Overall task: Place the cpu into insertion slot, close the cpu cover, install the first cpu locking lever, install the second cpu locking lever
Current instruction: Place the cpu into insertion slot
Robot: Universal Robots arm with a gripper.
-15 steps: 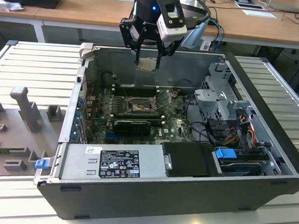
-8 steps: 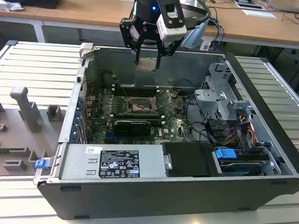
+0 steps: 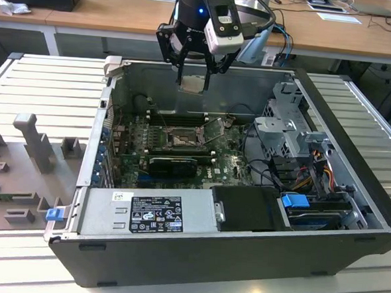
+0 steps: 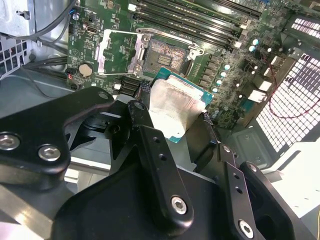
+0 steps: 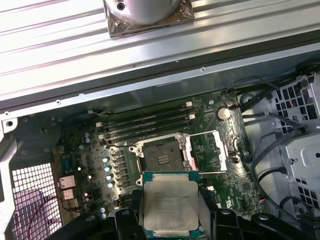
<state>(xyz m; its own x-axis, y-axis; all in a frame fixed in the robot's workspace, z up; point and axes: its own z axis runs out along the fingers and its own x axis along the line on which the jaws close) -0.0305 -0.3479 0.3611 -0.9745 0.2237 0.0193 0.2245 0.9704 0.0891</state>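
Risk: my gripper [image 3: 194, 77] clamps cpu [image 5: 169, 205] above insertion slot [image 5: 161, 159]; misaligned lowering could crush pins or hit cpu cover [image 4: 106, 52].

I see my black two-fingered gripper [image 3: 193, 81] hanging fingers-down below the wrist [image 3: 200, 11], pinched on the flat square silver-beige chip [image 3: 191, 85].

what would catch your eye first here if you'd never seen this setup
The black pincer hanging over the open computer case stands out first, shut on a silver-faced processor chip. Below it, on the green board, sits the empty socket, with its metal cover frame flipped open beside it.
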